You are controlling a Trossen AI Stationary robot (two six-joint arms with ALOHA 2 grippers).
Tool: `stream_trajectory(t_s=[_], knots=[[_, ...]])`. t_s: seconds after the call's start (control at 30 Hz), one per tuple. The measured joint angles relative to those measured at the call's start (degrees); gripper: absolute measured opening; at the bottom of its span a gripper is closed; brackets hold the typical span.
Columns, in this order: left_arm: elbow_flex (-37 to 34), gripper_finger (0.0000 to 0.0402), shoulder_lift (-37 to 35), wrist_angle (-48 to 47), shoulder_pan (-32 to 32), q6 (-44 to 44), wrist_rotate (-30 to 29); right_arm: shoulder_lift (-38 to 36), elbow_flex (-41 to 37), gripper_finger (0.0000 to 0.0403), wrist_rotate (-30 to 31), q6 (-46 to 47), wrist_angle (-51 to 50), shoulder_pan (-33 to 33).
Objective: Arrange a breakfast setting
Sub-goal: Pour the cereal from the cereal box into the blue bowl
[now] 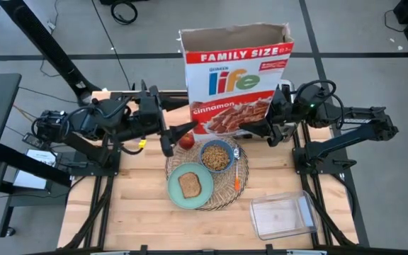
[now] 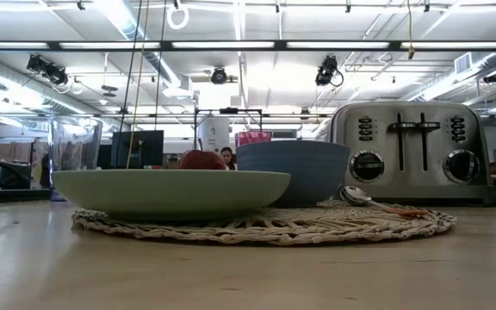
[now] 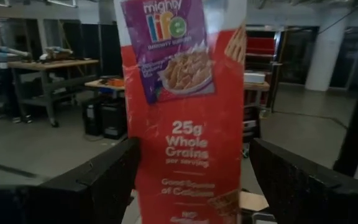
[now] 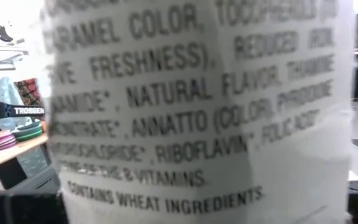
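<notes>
A red Life cereal box (image 1: 234, 78) stands upright in the air above the table's far middle. My right gripper (image 1: 262, 130) is shut on its right side. My left gripper (image 1: 178, 136) is open, with its fingers on either side of the box's left narrow side (image 3: 188, 124). Below, the round wicker placemat (image 1: 227, 193) carries the teal plate (image 1: 190, 185) with the toast slice (image 1: 189, 184), the blue bowl (image 1: 217, 156) of cereal, the red apple (image 1: 187, 140) and the orange-handled spoon (image 1: 238, 174). The pink cup (image 2: 252, 136) shows behind the bowl in the low view. My right gripper holds the box by its right narrow side panel (image 4: 185, 137), low on the box, with a finger on each wide face. The fingers come level from the table's right. The box is upright and lifted clear of the table. My left gripper: one finger (image 3: 104, 180) stands right against the box's edge, and I cannot tell whether it touches.
A silver four-slot toaster (image 2: 416, 151) stands behind the placemat on the right of the low view; my right gripper partly hides it in the high view. A clear plastic container (image 1: 282, 216) lies at the near right. A clear glass vessel (image 2: 76, 142) shows on the left of the low view.
</notes>
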Motion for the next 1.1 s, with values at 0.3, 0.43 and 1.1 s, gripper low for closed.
stream_trajectory(t_s=[0.3, 0.43, 1.1], knots=[[-0.08, 0.0314, 0.07, -0.31, 0.28, 0.52, -0.76, -0.33, 0.00, 0.0232, -1.15, 0.15, 0.07, 0.11], [-0.07, 0.0314, 0.45, -0.15, 1.00, -2.22, 2.35, -0.22, 0.00, 0.0232, -1.02, -0.09, 0.42, 0.13], [-0.09, 0.0238, 4.75, -3.09, 4.38, -3.74, 10.45, 4.39, 0.04, 0.0264, 4.17, -4.42, 0.13, 0.30]])
